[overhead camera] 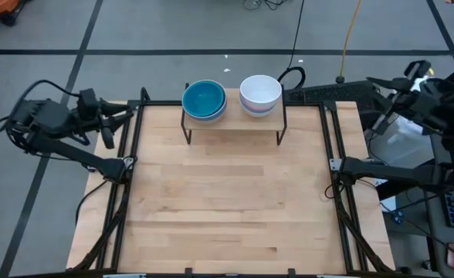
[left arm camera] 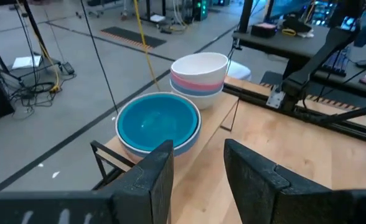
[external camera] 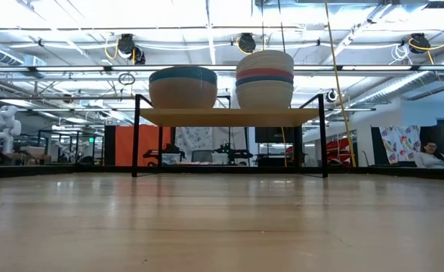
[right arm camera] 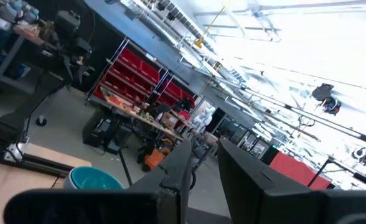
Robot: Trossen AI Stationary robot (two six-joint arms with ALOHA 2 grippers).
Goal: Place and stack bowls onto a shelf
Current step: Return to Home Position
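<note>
**2 stacks on the shelf, both arms off the sides**

From my station the tabletop (overhead camera: 227,208) fills most of the high view. The left arm (overhead camera: 57,120) sits folded outside the tabletop's left edge, close to the far-left corner. The right arm (overhead camera: 420,100) sits outside the right edge, near the far-right corner.

The shelf (overhead camera: 233,120) stands at the middle of the tabletop's far edge, its long side along that edge. It carries 2 stacks side by side, near each other but apart in the low view.

The left stack (external camera: 183,87) is the lower one, with a teal bowl (overhead camera: 204,98) on top and a pale rim showing beneath it. The right stack (external camera: 264,79) is taller. I see a white bowl (overhead camera: 260,90) on top, a pink bowl (left arm camera: 198,79) under it and a light blue bowl (left arm camera: 197,91) under that.

The left gripper (left arm camera: 198,163) looks toward both stacks, its fingers a moderate gap apart with nothing between them. The right gripper (right arm camera: 203,167) looks out into the room, its fingers parted only narrowly and gripping nothing.
</note>
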